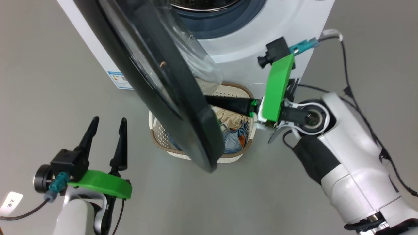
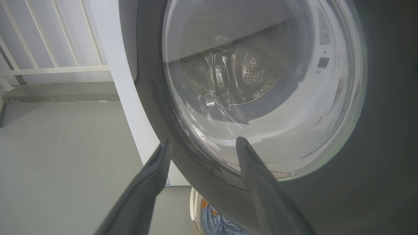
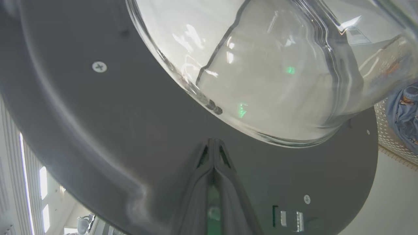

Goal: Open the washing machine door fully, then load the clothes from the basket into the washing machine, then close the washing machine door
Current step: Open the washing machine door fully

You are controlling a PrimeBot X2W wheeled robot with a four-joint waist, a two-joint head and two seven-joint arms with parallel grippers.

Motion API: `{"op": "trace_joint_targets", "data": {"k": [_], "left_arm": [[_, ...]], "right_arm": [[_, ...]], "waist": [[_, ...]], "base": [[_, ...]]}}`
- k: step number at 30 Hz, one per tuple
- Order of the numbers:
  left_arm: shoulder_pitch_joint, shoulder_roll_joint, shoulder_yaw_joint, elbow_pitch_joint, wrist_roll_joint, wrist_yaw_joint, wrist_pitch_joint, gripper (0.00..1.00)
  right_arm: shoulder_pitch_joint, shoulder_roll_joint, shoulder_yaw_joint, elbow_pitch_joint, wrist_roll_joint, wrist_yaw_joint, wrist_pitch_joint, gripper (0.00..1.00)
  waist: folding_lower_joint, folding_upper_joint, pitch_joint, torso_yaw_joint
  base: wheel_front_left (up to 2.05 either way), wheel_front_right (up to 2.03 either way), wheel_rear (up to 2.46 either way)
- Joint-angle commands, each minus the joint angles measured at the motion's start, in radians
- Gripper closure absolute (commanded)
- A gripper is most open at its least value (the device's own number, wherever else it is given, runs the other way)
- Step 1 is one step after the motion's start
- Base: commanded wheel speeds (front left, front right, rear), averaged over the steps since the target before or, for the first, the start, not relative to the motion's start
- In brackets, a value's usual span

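Reaching behind washing machine door (image 1: 153,81), closed right tool (image 3: 214,142)

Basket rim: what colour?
The basket rim is brown with a woven look; the head view shows it best.

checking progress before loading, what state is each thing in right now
washing machine door, open partway
washing machine, opening uncovered
basket, upright on the floor, loaded
clothes, piled in the basket
left hand, open, empty
right hand, shut, tips at the door's inner rim
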Motion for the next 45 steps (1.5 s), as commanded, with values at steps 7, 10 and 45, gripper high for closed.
{"op": "trace_joint_targets", "data": {"k": [7,10,45], "left_arm": [[0.007,0.028,0.03,-0.022,0.001,-0.001,-0.006,0.0],[0.008,0.028,0.03,-0.023,0.001,-0.001,-0.006,0.0],[0.026,0.036,0.064,-0.033,0.006,-0.002,-0.006,0.0]], "right_arm": [[0.02,0.035,0.1,-0.019,0.066,0.002,-0.056,1.0],[0.021,0.035,0.12,-0.011,0.081,0.002,-0.072,1.0],[0.059,-0.044,0.11,-0.071,0.058,0.002,-0.318,0.82]], "waist": [[0.0,0.0,-0.001,-0.007],[0.0,0.0,-0.003,-0.011],[0.0,0.0,-0.049,-0.063]], "base": [[0.0,0.0,0.0],[0.0,0.0,0.0],[0.0,0.0,0.0]]}}
